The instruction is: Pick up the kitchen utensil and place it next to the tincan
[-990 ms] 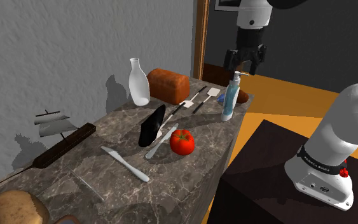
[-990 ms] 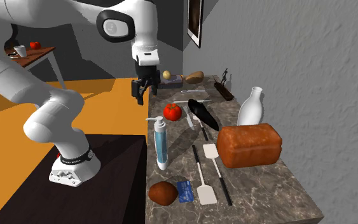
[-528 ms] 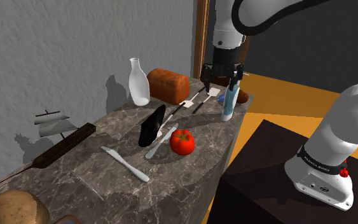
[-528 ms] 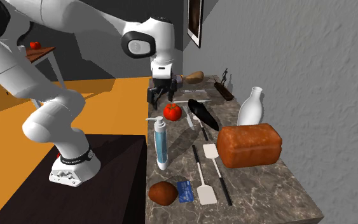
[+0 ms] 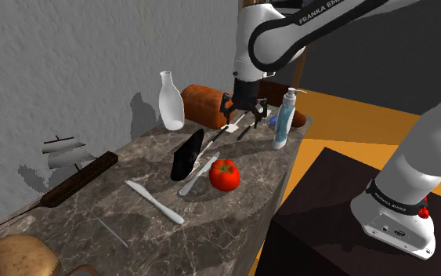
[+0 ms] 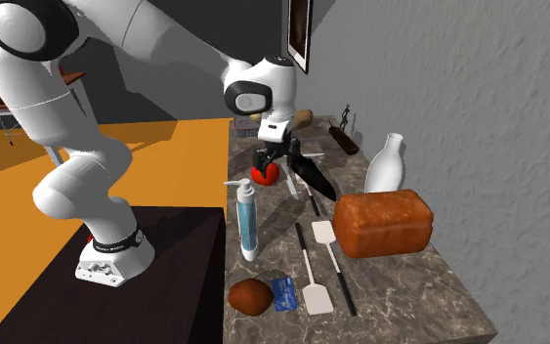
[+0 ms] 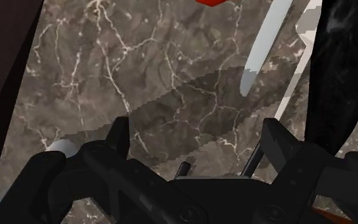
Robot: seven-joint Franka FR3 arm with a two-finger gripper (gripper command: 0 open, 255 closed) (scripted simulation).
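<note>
Over the marble counter point(image 5: 211, 223), the gripper point(image 5: 240, 119) hangs fingers-down at the tomato's point(image 5: 225, 175) 12 o'clock, just above the white-headed spatula point(image 5: 231, 128). I take this for the utensil meant; it lies flat on the stone. The jaws stand wide, probably to straddle its thin handle. A flat blue card lies at the pump bottle's point(image 6: 246, 220) 5 o'clock. The wrist view settles the finger spread, with bare marble between; the second exterior view lays out the spatula's full length, which the gripper partly covers in the shoulder view
</note>
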